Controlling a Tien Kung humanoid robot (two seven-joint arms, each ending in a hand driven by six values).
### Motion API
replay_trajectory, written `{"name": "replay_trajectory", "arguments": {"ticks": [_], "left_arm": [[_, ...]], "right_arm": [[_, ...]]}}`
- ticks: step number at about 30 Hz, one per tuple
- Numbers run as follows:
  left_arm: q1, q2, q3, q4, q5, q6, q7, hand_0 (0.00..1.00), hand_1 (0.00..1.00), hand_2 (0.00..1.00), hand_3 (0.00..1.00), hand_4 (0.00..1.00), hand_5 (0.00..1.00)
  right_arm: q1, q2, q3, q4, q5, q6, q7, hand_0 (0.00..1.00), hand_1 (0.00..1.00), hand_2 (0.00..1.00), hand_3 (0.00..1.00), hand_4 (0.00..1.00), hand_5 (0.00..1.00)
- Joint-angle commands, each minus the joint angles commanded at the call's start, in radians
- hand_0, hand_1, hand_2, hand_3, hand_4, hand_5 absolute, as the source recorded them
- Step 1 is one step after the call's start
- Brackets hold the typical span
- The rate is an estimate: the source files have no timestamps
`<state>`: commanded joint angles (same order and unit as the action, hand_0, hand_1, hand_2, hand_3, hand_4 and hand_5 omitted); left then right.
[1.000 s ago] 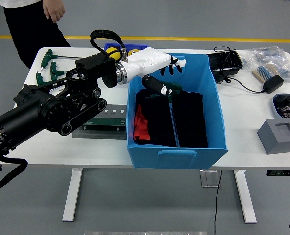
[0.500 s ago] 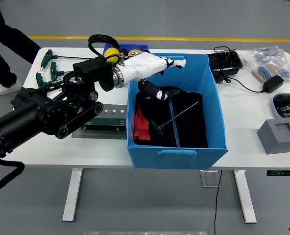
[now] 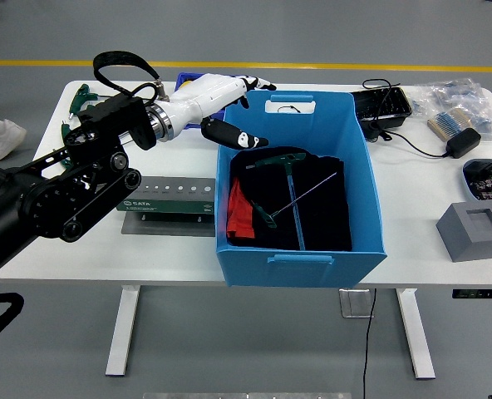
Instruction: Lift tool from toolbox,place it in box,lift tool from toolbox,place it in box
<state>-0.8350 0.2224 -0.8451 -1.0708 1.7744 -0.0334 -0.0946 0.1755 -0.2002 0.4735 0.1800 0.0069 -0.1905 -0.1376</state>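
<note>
We are holding our left hand (image 3: 221, 91) open and empty beside the blue box (image 3: 371, 166); remaining T-handled tools (image 3: 78, 100) are lying further left.

The left arm (image 3: 55, 187) is running off the picture's left edge, its hand (image 3: 221, 96) covering most of a blue tray (image 3: 188, 81) (contents unreadable). Green-handled tools (image 3: 76, 104) are showing only partly behind the arm.

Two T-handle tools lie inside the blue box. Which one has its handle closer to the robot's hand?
The T-handle tool whose green handle lies at the box's far end, just below the left hand. The other tool has its handle low, near the red cloth.
</note>
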Motion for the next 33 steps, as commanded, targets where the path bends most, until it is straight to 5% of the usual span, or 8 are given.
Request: {"name": "replay_trajectory", "arguments": {"ticks": [8, 13, 19, 21, 26, 28, 32, 33], "left_arm": [[0.172, -0.01, -0.252, -0.082, -0.208, 0.028, 0.002, 0.532, 0.585, 0.778, 0.81, 0.892, 0.547], [0.341, -0.033, -0.431, -0.145, -0.42, 0.013, -0.033, 0.561, 0.588, 0.772, 0.781, 0.885, 0.563], [0.48, -0.053, -0.532, -0.192, -0.644, 0.004, -0.042, 0.604, 0.611, 0.783, 0.771, 0.882, 0.622], [0.526, -0.071, -0.56, -0.21, -0.67, 0.0, -0.05, 0.648, 0.666, 0.806, 0.783, 0.894, 0.724], [0.601, -0.115, -0.611, -0.246, -0.675, -0.006, -0.069, 0.648, 0.666, 0.806, 0.783, 0.894, 0.724], [0.634, -0.132, -0.635, -0.266, -0.663, -0.009, -0.065, 0.681, 0.698, 0.833, 0.788, 0.91, 0.806], [0.684, -0.138, -0.667, -0.299, -0.624, -0.021, -0.041, 0.681, 0.698, 0.833, 0.788, 0.91, 0.806], [0.694, -0.132, -0.67, -0.306, -0.616, -0.024, -0.039, 0.75, 0.773, 0.881, 0.806, 0.908, 0.811]], "right_arm": [[0.003, 0.003, 0.011, 0.0, -0.01, -0.001, -0.002, 0.67, 0.661, 0.712, 0.559, 0.776, 0.662], [0.005, 0.004, 0.002, 0.0, 0.002, -0.001, 0.002, 0.673, 0.662, 0.713, 0.559, 0.775, 0.661], [0.001, 0.006, -0.046, 0.0, 0.059, 0.002, 0.015, 0.67, 0.661, 0.712, 0.559, 0.775, 0.661], [0.0, 0.006, -0.075, 0.0, 0.085, 0.004, 0.02, 0.668, 0.66, 0.712, 0.558, 0.774, 0.661], [0.001, 0.007, -0.102, 0.001, 0.112, 0.006, 0.026, 0.668, 0.66, 0.712, 0.558, 0.774, 0.661], [0.001, 0.008, -0.108, 0.002, 0.119, 0.006, 0.028, 0.668, 0.659, 0.711, 0.558, 0.773, 0.661], [0.003, 0.008, -0.113, 0.002, 0.124, 0.005, 0.03, 0.668, 0.659, 0.711, 0.558, 0.773, 0.661], [0.003, 0.008, -0.113, 0.003, 0.125, 0.005, 0.03, 0.666, 0.659, 0.711, 0.557, 0.773, 0.661]]}}
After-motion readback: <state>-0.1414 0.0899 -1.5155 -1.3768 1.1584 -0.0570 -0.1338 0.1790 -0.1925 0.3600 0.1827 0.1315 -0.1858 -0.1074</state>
